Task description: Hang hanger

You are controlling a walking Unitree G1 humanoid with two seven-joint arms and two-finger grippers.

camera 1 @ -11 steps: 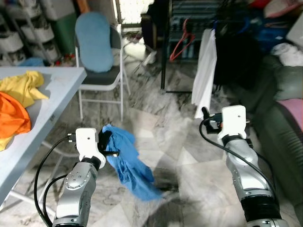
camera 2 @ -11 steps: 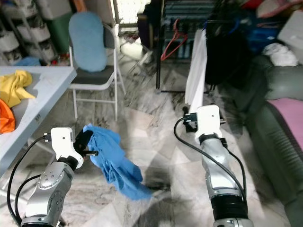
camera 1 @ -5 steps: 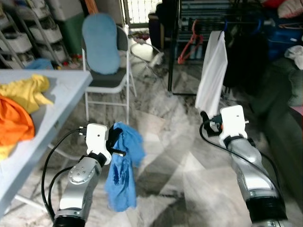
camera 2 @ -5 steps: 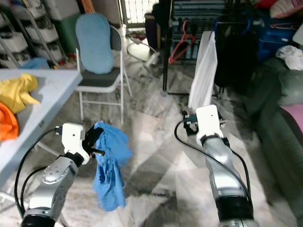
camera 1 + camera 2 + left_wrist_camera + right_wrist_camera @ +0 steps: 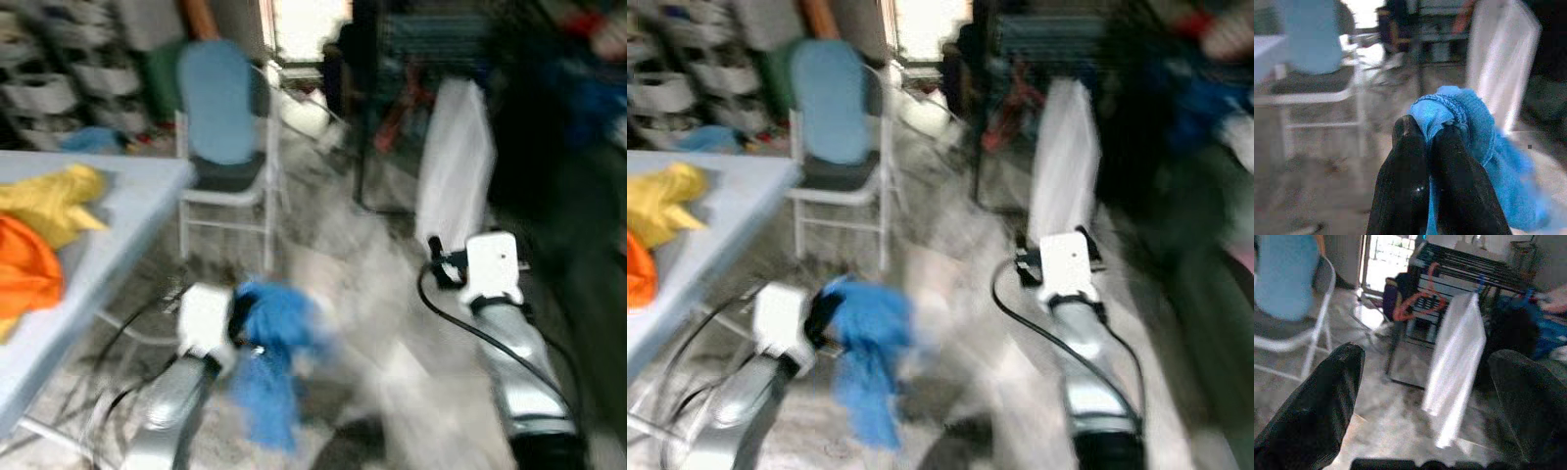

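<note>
Motion blur now smears both eye views; robot is walking toward dark clothes rack (image 5: 1469, 274). Left hand (image 5: 1427, 134) stays pinched on crumpled blue cloth garment (image 5: 269, 362) hanging just below it. Right hand (image 5: 1425, 396) spread, empty. Red wire hanger (image 5: 1418, 303) on rack ahead; hanging not started.

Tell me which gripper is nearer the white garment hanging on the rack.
Right. The right gripper sits just below the white garment, open and empty; the left gripper is far off to its left, gripping the blue cloth.

Both eye views are blurred by motion, so the rack (image 5: 431, 59) at 1 o'clock is only dark smears. The blue cloth (image 5: 1469, 147) hides any hanger inside it. The counter (image 5: 108, 225) is cut off at 9 o'clock.
</note>
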